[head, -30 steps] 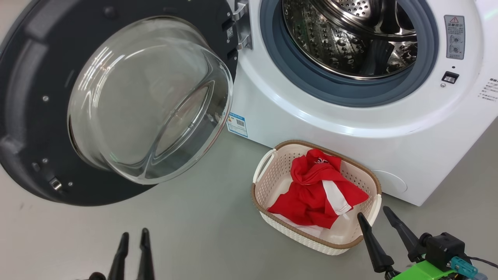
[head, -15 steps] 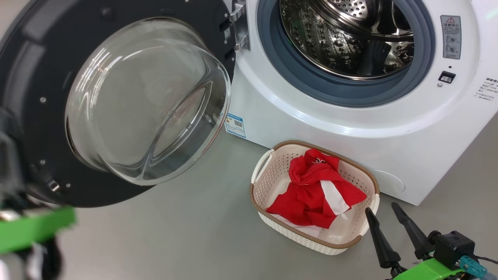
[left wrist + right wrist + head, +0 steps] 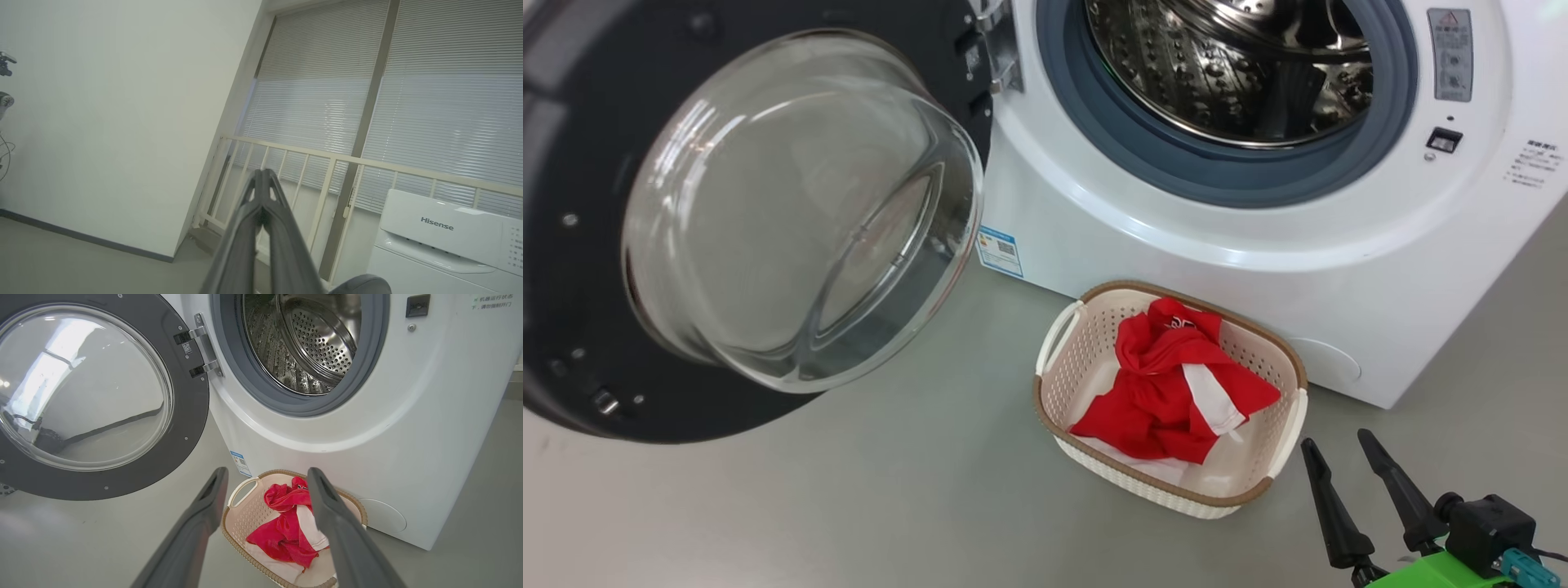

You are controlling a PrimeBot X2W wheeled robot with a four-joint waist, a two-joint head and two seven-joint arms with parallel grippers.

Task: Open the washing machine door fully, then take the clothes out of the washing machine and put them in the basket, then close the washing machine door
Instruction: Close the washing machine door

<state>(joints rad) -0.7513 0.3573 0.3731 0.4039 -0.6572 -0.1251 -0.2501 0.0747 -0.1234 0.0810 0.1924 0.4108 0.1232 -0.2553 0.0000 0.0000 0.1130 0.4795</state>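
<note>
Washing machine door (image 3: pixel 792 212) takes the left of your head view. It is swung wide open, inner face toward you, glossy black rim around the bulging clear glass bowl, lower edge above the grey floor (image 3: pixel 890 490). Metal hinge (image 3: pixel 996 49) joins it to the washing machine (image 3: pixel 1143 245) just right of the bowl. Small blue label sticker (image 3: pixel 1000 251) sits low on the white front, beside the bowl's edge. Further right, grey rubber ring (image 3: pixel 1143 163) circles the mouth, with the steel perforated drum (image 3: pixel 1225 73) shining behind it.

Below the mouth, the basket (image 3: pixel 1078 359) stands on the floor close to the machine's front; you can't tell whether they touch. The clothes (image 3: pixel 1168 384) lie inside the basket, a red bundle with a white panel on top of a white piece.

Lower right, your right gripper (image 3: pixel 1337 441) points up. Its fingers are spread with nothing between them, tips just beside the basket's near right corner. Your right wrist view has those two fingers framing the basket and clothes.

Your left gripper (image 3: pixel 261 175) shows in the left wrist view, fingers pressed together on nothing. It is aimed at a pale wall (image 3: pixel 102 122), a cream railing (image 3: pixel 327 157) and window blinds (image 3: pixel 449 102). A white machine top lettered Hisense sits at that view's lower right.
</note>
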